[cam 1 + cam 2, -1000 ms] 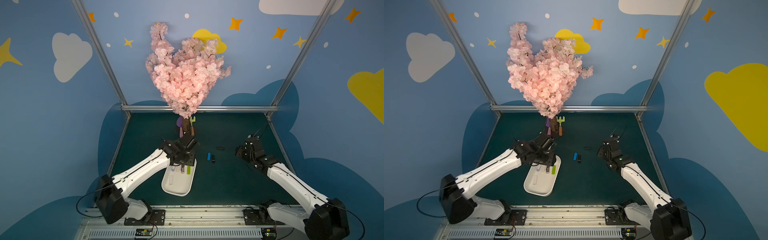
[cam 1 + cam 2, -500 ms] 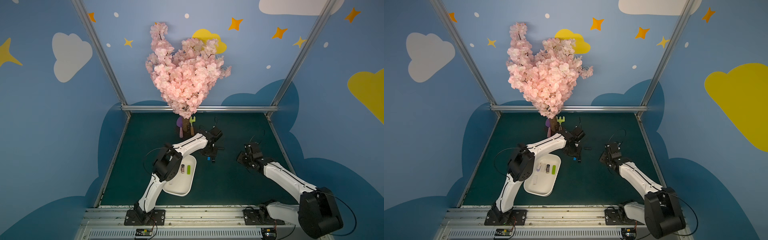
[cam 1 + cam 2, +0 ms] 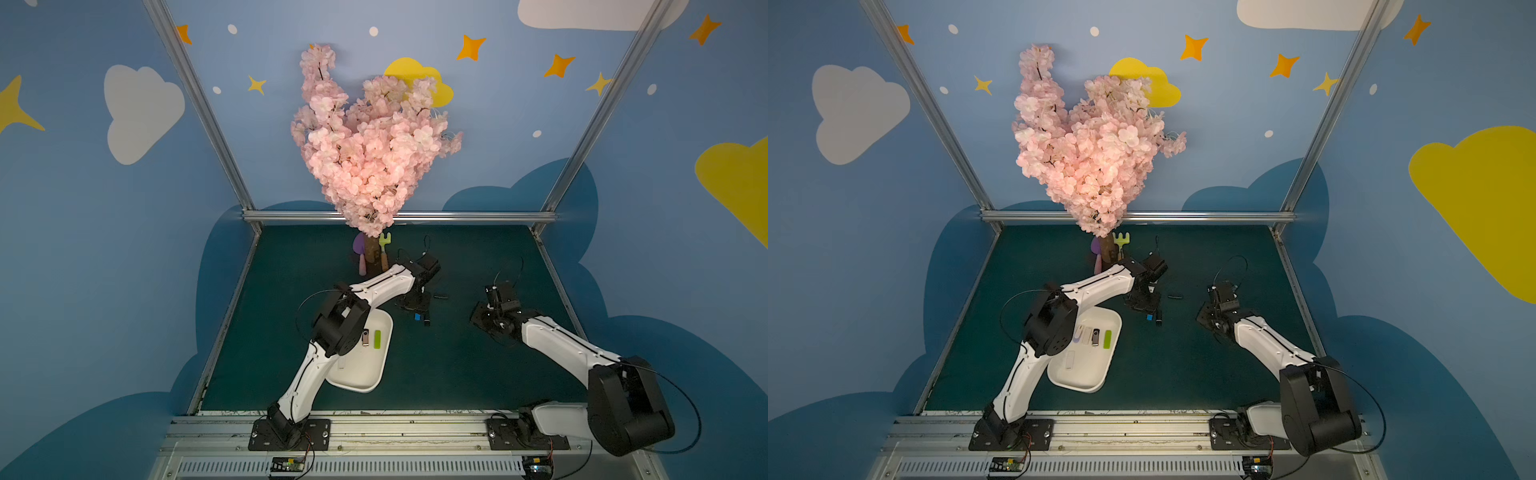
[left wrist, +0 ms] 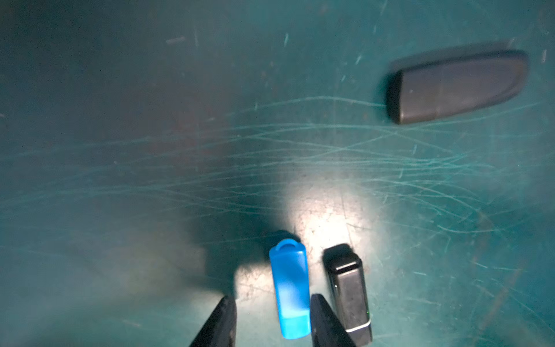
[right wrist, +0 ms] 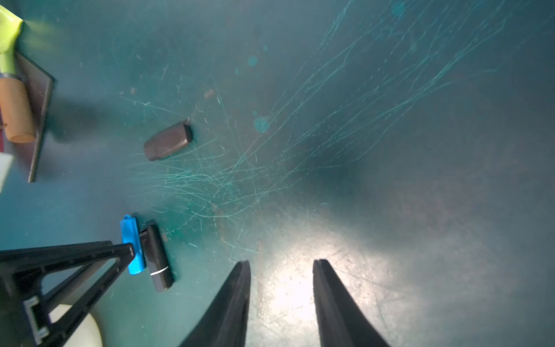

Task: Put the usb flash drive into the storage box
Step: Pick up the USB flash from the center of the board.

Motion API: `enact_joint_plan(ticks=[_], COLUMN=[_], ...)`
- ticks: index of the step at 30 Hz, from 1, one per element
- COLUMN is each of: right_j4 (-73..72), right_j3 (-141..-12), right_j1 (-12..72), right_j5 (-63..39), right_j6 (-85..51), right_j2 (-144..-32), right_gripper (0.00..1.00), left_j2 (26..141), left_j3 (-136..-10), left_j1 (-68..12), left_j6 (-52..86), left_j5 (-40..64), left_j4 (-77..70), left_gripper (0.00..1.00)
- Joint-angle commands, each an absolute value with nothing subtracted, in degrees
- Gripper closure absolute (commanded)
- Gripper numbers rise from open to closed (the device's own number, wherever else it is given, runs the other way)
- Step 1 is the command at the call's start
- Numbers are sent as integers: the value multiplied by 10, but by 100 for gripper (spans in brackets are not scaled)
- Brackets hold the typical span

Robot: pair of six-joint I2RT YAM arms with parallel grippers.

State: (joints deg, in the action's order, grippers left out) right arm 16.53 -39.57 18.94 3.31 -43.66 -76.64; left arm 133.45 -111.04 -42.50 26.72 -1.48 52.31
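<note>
A blue usb flash drive [image 4: 289, 285] lies on the green mat beside a black one with a silver band [image 4: 348, 288]. A dark grey one [image 4: 456, 85] lies farther off. My left gripper [image 4: 271, 300] is low over the mat, its jaws open astride the blue drive [image 3: 417, 316], one finger close against it and a gap on the other side. The white storage box [image 3: 374, 374] sits nearer the front left and holds several drives, among them a green one [image 3: 377, 339]. My right gripper [image 5: 282, 263] hovers open and empty to the right of the loose drives.
A pink blossom tree [image 3: 370, 145] stands at the back centre, with a green toy rake [image 3: 384, 245] and a purple shovel [image 3: 359, 253] at its trunk. The left forearm [image 3: 374, 289] passes over the box's far end. Metal frame rails edge the mat.
The left arm swung from over the storage box out to the loose drives and its jaws narrowed around the blue one. The right arm shifted slightly.
</note>
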Motion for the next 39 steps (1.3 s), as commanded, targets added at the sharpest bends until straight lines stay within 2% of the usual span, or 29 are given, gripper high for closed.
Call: enact_joint_plan(ticks=[1,10,16,26,33,39], right_j4=[171,179,181,184,192,201], right_j3=[-414,-431,-434,-438,-437,-435], right_j1=[186,184,182,181,176,174], right_j5=[21,1,-3,-18,-19,-9], right_j6=[-432,-420,-418,-416,-414,-403], right_j2=[-779,-807,-811,-818,-806,-784], right_gripper=[61,62,62,63,63,63], left_j2=[1357,1381,1404,1412,1345,1216], left_j3=[-1128,-1158,-1179,-1200,-1208,-1172], left_j1=[-425,-429,-440,-450,-464,-478], left_j6=[255,252,252,243,233,240], left_j5=[-10,-25,-50,-61,-76,-124], left_j4=[538,568,591,611,616,645], left_gripper=[57,59,71,80,85,84])
